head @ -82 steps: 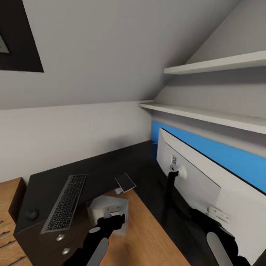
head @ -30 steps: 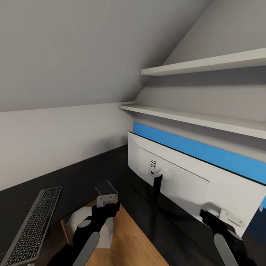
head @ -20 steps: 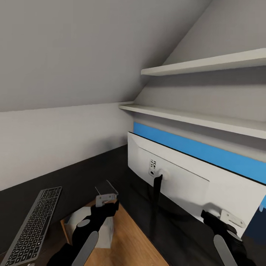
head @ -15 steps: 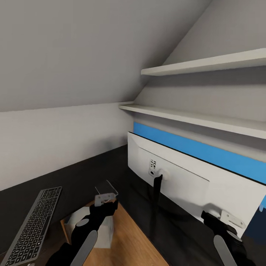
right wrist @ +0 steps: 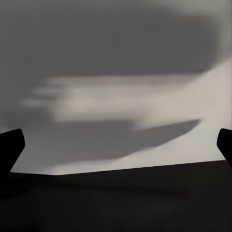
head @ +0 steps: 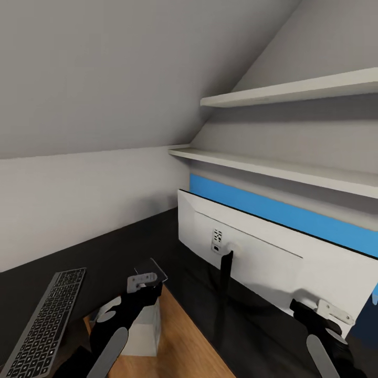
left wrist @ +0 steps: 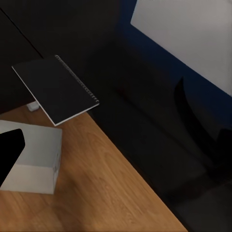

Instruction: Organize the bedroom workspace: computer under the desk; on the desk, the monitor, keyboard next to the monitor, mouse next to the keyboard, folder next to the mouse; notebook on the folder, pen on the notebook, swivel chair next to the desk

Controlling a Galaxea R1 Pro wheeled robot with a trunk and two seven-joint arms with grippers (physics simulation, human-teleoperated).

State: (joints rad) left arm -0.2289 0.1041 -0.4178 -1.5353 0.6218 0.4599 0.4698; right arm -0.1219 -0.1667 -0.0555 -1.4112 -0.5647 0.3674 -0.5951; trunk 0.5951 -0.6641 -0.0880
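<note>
A bedroom corner under a sloped grey ceiling is shown, with two white wall shelves (head: 294,92) above the glossy black desk (head: 126,239) and its blue back panel (head: 262,207). The right gripper (head: 315,315) is seen at the lower edge of the monitor (head: 262,252), whose pale back faces the camera; in the right wrist view its two dark fingertips (right wrist: 10,147) are set wide apart with the monitor's rear surface close ahead between them, so nothing is clamped. This is judged to be a posture for steadying or nudging the screen on the desk, since the monitor is seen from behind, its screen toward the blue back panel. The left gripper (head: 143,283) is held over the wood floor (head: 178,341) beside the desk edge, above the light grey computer (head: 142,328); whether its fingers are apart or together cannot be told. Near it, a thin dark notebook (left wrist: 55,89) with a spiral edge overhangs the desk's inner corner. Farther out, the keyboard (head: 44,320) lies on the dark top, well apart from the monitor.
</note>
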